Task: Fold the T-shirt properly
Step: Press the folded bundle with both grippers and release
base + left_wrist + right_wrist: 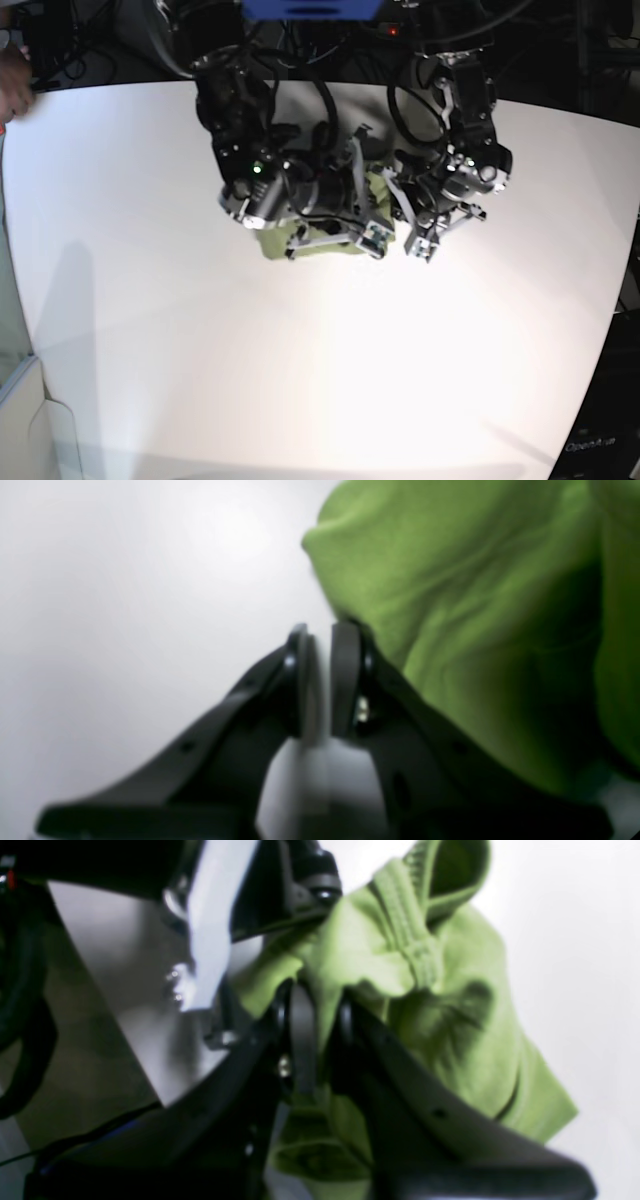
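Right gripper (320,1035) clamped on bunched T-shirt (450,1030). Left gripper (320,680) nearly together, nothing between, cloth just beside. A separate hem edge should be sought before spreading.

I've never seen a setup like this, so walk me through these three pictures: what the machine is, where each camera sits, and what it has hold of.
This is a robot with two arms working over a white table. The base view looks down from above on both arms. The other two pictures come from small cameras mounted on each wrist, looking along the pincer.

The only item on the table is an olive-green T-shirt, bunched up and mostly hidden under the arms in the base view.

The right wrist view shows the right pincer clamped on a fold of the cloth, near a ribbed hem. The left wrist view shows the left pincer nearly closed beside the shirt, with only a thin gap and no cloth seen between its tips.

At the base view's left edge, part of a person's hand shows.
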Robot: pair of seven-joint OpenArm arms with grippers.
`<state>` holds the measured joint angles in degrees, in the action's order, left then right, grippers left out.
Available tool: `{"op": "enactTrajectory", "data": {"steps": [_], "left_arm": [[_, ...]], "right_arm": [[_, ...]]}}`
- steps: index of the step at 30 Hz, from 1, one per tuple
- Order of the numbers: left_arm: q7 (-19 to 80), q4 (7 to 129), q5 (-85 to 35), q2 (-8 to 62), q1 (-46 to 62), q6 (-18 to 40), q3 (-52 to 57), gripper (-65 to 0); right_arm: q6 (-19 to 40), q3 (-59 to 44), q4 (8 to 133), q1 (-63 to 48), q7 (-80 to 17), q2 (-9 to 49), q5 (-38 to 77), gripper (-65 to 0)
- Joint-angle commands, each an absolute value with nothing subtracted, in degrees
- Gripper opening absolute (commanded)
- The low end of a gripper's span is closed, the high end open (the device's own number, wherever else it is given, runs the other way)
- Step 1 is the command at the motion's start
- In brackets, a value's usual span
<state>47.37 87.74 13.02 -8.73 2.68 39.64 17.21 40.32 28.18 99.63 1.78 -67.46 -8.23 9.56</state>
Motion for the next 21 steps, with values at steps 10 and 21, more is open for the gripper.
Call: {"op": "enactTrajectory", "data": {"steps": [10, 21], "left_arm": [[48.66, 87.78, 13.41, -9.00, 2.59, 40.00, 17.01, -57.2], [49.01, 87.96, 13.32, -6.46, 2.77, 40.00, 17.63, -57.2]], "right_arm": [[40.00, 31.08, 99.82, 3.74, -66.15, -9.00, 11.03, -25.2], [40.00, 30.73, 105.36, 4.09, -64.75, -3.56, 10.95, -27.7]]}}
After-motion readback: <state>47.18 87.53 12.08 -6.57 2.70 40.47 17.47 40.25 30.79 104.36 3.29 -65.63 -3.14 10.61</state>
